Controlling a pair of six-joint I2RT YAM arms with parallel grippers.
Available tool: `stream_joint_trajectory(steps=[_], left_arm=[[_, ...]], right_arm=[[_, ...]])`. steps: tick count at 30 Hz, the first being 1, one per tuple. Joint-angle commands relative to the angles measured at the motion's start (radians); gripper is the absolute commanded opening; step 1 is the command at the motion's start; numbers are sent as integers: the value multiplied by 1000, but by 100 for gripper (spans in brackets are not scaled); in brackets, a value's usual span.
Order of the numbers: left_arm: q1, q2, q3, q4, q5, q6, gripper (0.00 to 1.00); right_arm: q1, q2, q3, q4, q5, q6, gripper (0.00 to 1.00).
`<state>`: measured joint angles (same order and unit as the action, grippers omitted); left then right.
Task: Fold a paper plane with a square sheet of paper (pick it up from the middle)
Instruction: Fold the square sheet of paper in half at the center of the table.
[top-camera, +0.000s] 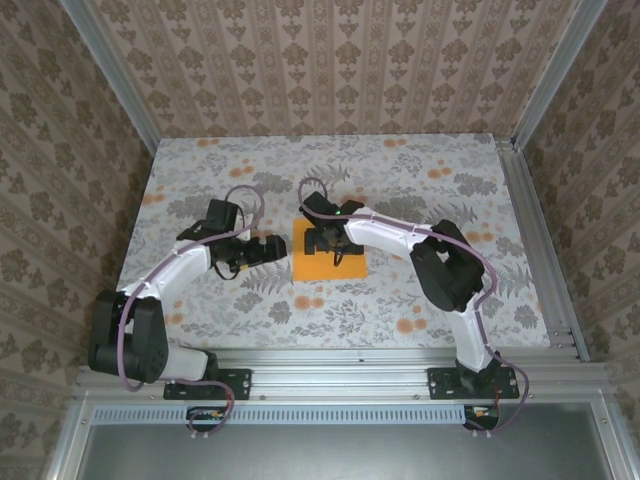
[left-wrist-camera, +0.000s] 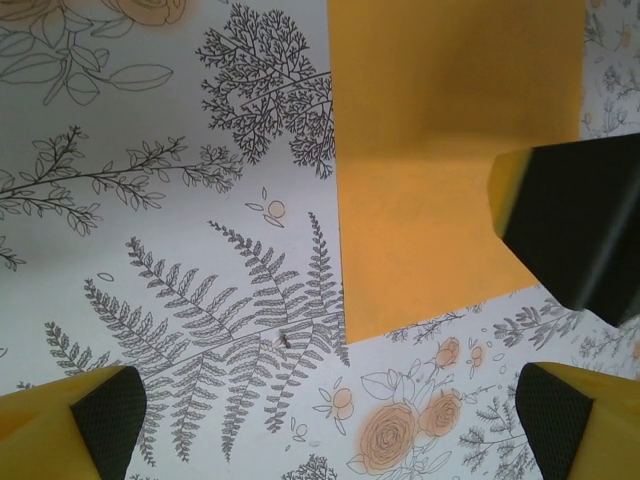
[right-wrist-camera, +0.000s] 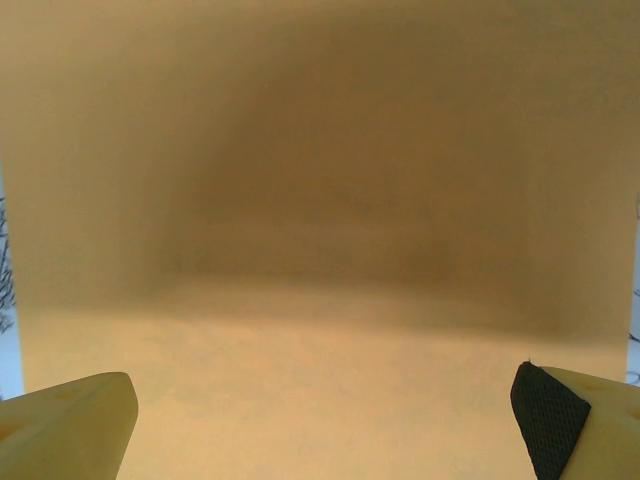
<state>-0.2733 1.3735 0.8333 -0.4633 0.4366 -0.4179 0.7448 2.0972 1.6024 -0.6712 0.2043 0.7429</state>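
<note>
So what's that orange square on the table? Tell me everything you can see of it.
The square sheet of paper is thin, plain bright orange, with straight edges and no crease I can make out. It lies flat on the flower-printed table, near the middle. The right gripper hangs over it, jaws wide, casting a shadow; whether it touches is unclear. The left gripper, also open, sits off its left edge.

3 walls round table: back wall (top-camera: 330, 70), left wall (top-camera: 50, 180), right wall (top-camera: 600, 200); all beige damask wallpaper with vertical stripes; aluminium left corner post (top-camera: 110, 70) and right corner post (top-camera: 557, 70) at back corners; tabletop (top-camera: 400, 170) white, grey leaf and fern print, small orange flowers; side rail (top-camera: 537, 250) along right edge; near rail (top-camera: 340, 365) along front edge; grey panel (top-camera: 340, 450) below it; light soft, even; shadows faint
</note>
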Motion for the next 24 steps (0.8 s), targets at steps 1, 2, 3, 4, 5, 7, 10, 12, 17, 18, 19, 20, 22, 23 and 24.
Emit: stream_joint_trajectory(steps=[1,2,3,4,5,7,10,12,17,18,19,20,22,23,24], left_arm=[[6,3,-7,19,30,2,100],[6,6,-12,23,30,0,100],[6,10,-15,25,32,0,100],[6,14,-24,30,33,-2,100],[7,15,-28,34,34,-4,100],[6,18,-31,40,38,-8,100],[6,18,-36,38,34,-7,100],[6,19,-36,35,31,-2,100],[6,33,-49,42,26,4,100],[7,35,-51,43,26,2,100],[6,39,-53,44,25,2,100],[6,40,-54,46,25,3,100],[6,42,-58,49,25,4,100],[6,44,-60,48,25,6,100],[6,46,-63,50,25,8,100]], right_arm=[[8,48,50,-69,53,32,100],[8,57,58,-75,59,35,100],[8,66,67,-80,65,40,100],[8,74,75,-80,68,40,100],[12,79,82,-79,69,37,100],[14,101,107,-89,71,35,100],[20,131,128,-94,68,35,100],[26,142,135,-99,73,35,100],[27,158,138,-89,65,29,100],[27,166,137,-84,58,29,100],[26,174,134,-80,52,29,100],[27,179,131,-76,47,31,100],[26,187,118,-66,40,35,99],[26,189,110,-62,39,37,99],[25,193,103,-59,38,38,99]])
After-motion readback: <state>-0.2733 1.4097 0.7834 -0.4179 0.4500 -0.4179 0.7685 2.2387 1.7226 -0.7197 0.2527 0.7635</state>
